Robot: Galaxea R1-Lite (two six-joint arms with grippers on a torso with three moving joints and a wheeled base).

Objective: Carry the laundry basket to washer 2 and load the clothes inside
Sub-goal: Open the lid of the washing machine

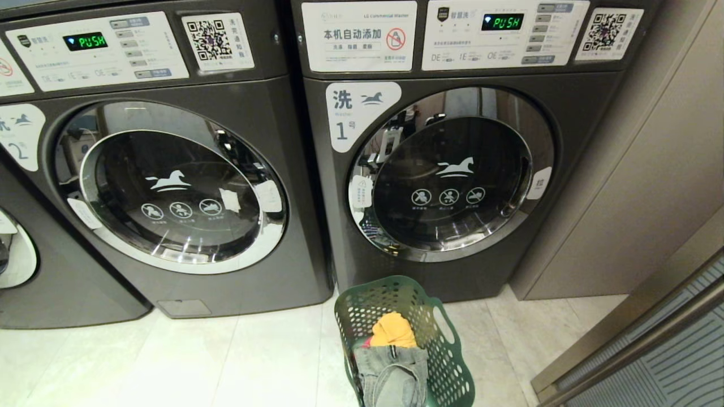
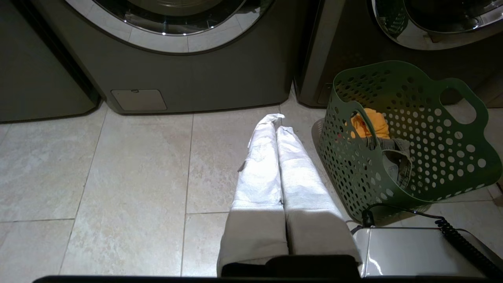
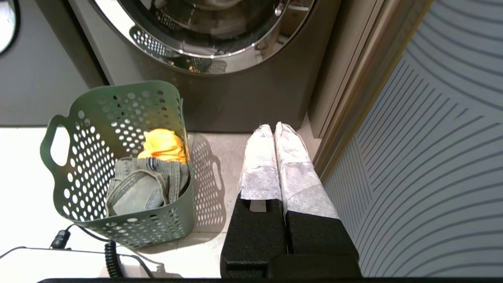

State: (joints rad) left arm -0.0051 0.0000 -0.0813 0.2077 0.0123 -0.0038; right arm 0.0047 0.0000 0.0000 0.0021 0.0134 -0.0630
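The dark green laundry basket (image 1: 447, 362) (image 2: 432, 157) (image 3: 86, 157) stands on the tiled floor in front of the washer labelled 1. The clothes lie inside it: grey jeans (image 1: 390, 373) (image 3: 137, 188) with a yellow-orange cloth (image 1: 393, 330) (image 3: 163, 145) behind them. Washer 2 (image 1: 169, 186) is the machine on the left, and its round door is shut. My left gripper (image 2: 276, 122) hangs shut and empty over the floor, left of the basket. On the basket's other side my right gripper (image 3: 272, 127) is shut and empty too. Neither gripper shows in the head view.
Washer 1 (image 1: 452, 169) stands right behind the basket with its door shut. A beige wall panel (image 1: 639, 186) and a ribbed sliding door (image 1: 673, 350) (image 3: 432, 157) close off the right side. A third machine (image 1: 17, 254) sits at the far left. A coiled black cable (image 2: 456, 232) lies near the basket.
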